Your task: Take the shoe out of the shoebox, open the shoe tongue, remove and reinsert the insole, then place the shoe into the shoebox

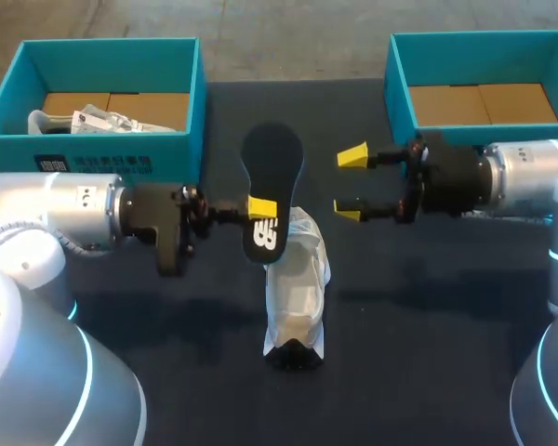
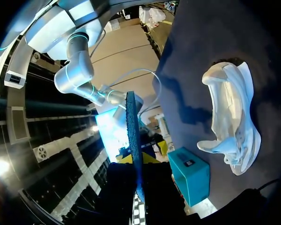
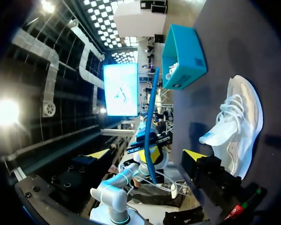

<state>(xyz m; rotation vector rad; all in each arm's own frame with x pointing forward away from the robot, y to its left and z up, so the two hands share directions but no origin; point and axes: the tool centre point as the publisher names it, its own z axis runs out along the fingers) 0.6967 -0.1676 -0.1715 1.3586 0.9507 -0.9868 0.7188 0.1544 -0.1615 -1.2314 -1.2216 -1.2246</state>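
The white shoe (image 1: pixel 298 288) lies on the dark table (image 1: pixel 428 334). Just above its far end, the left gripper (image 1: pixel 260 206) pinches the black insole (image 1: pixel 272 181), held up out of the shoe. The right gripper (image 1: pixel 350 183) hangs wide open with nothing in it, right of the insole. Behind the shoe stand the left box (image 1: pixel 102 149) and the right box (image 1: pixel 400 88)

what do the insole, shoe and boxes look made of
insole: probably foam with a dark matte fabric face; thin when seen edge-on.
shoe: white textile, maybe mesh; soft creases, laces.
shoeboxes: cardboard, matte teal walls, brown floor.
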